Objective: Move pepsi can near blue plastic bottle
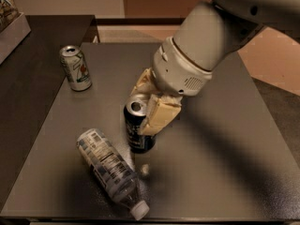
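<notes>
Table (225,172), dark grey, fills most of the view. Arm (206,46), thick and white, reaches in from 1 o'clock toward the middle. Counter (37,46), darker, adjoins the table from 9 to 11 o'clock. Bottle (108,168) lies on its side at 7 o'clock, its cap (139,211) pointing toward 5 o'clock, close to the table's front edge. Gripper (146,110) sits at the centre, its cream fingers (161,116) opening around the pepsi can (137,132) at its upper half.

The pepsi can is upright at 3 o'clock from the bottle's base end, just beside it and not touching. Whether its bottom rests on the table, I cannot tell. Green can (75,68) stands upright at 10 o'clock, well apart from both. A small pale spot (145,169) marks the table at 6 o'clock from the pepsi can, beside the bottle's shoulder.
</notes>
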Controlling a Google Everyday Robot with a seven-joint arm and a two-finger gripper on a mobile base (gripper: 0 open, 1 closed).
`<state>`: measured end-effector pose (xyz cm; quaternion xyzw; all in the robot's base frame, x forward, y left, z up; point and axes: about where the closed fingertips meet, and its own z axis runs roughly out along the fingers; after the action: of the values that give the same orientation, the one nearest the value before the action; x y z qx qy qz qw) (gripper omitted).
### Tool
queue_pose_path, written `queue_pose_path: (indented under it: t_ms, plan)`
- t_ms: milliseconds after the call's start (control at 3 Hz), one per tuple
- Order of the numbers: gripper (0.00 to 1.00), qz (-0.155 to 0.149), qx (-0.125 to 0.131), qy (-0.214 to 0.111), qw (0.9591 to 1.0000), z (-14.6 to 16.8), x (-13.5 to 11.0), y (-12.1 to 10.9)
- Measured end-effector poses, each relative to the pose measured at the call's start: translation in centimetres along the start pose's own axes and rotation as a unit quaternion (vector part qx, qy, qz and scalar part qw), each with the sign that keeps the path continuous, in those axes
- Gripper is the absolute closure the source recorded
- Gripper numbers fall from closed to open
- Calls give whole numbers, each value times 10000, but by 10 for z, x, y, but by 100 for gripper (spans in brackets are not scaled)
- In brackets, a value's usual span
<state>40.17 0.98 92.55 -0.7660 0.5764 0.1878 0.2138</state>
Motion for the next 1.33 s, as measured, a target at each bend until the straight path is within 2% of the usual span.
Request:
queue_pose_path:
  t_ms: [667, 1000, 1333]
  plan:
    - [36, 107, -151, 40, 9998, 10, -2, 3]
    - [13, 86, -129, 47, 9999, 9, -4, 4]
    - [0, 67, -113, 55, 9999, 9, -6, 4]
